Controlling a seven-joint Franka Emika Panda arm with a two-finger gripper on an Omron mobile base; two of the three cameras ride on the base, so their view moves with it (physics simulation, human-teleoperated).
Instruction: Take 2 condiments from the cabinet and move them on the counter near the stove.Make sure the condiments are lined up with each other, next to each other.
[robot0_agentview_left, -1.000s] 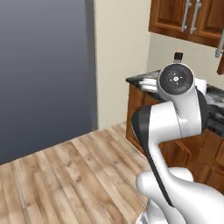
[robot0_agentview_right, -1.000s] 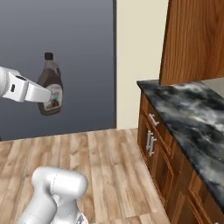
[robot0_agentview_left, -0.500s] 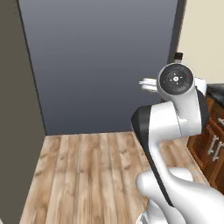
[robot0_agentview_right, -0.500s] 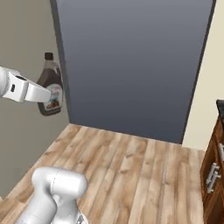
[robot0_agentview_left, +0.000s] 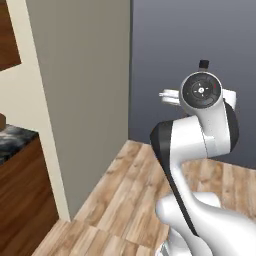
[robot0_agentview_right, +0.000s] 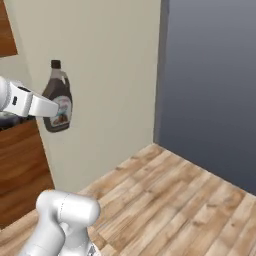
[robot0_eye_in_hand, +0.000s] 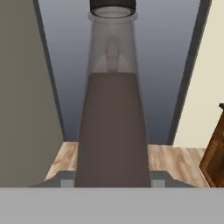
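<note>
Bottle (robot0_agentview_right: 58, 100) in hand is what you have here: the tall dark grey-brown one with the narrow neck and black cap, held upright in the air off the end of the white arm (robot0_agentview_right: 25, 101). In the right base view you see it in front of the beige wall (robot0_agentview_right: 115, 75), well above the wooden floor (robot0_agentview_right: 165, 200), with its pale label facing the camera. The fingers (robot0_eye_in_hand: 113, 178) are pinching the bottle across its lower body; in the hand view their grey tips (robot0_eye_in_hand: 65, 178) sit tight against either side of the brown body, and the neck and black cap point away up the picture.

In the left base view the arm's round white wrist joint (robot0_agentview_left: 201, 91) stands between you and the bottle, so you catch little more than the black cap (robot0_agentview_left: 203, 64) poking up above it. To the far left of that view you can see a corner of black-and-grey marble bench (robot0_agentview_left: 12, 140) over a brown wooden front (robot0_agentview_left: 22, 200), well apart from the bottle. A dark grey panel (robot0_agentview_left: 195, 65) sits beyond the beige wall, and the plank floor runs up to both.

You can also make out reddish-brown wood (robot0_eye_in_hand: 214, 148) at the right edge of the hand view.
</note>
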